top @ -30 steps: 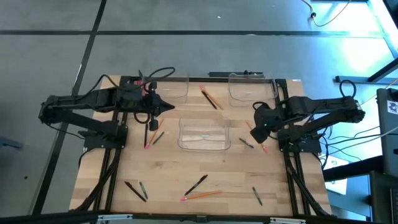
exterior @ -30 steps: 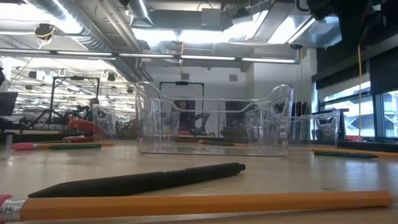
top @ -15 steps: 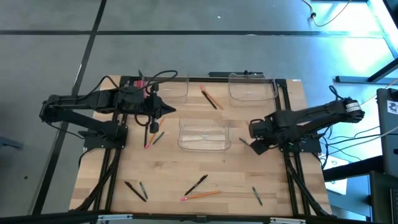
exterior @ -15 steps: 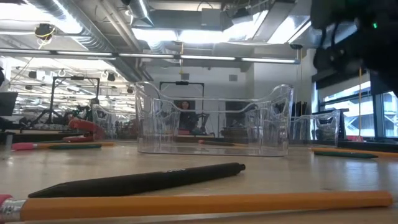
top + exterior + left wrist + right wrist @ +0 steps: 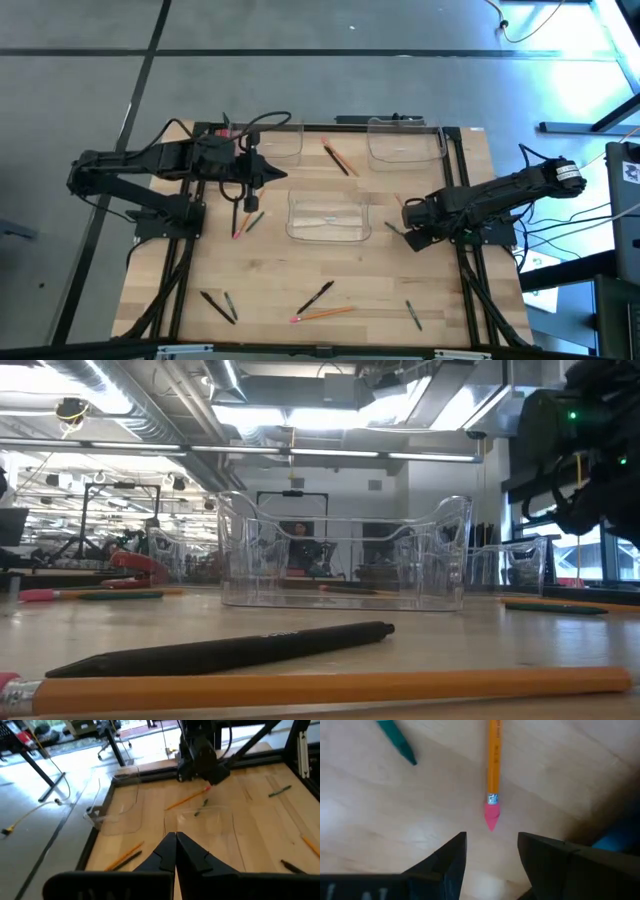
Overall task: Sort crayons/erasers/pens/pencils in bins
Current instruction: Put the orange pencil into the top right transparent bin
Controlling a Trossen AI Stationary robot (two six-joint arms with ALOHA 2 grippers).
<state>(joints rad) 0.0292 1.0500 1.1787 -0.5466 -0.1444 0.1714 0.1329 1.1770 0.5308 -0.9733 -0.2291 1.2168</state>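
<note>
light comes from bright ceiling strips in the room behind, which blow out to white glare in the low view. from above, the worktop (image 5: 320, 270) is evenly lit with soft shadows, and a bluish glare washes the floor at upper right. the nearest pencil (image 5: 320, 690) is blurred. the right wrist view is soft, its fingers (image 5: 445, 865) dark and unfocused.

A light wooden table (image 5: 270, 280) stands on grey floor (image 5: 300, 80), with black cables (image 5: 520, 30) trailing nearby.
</note>
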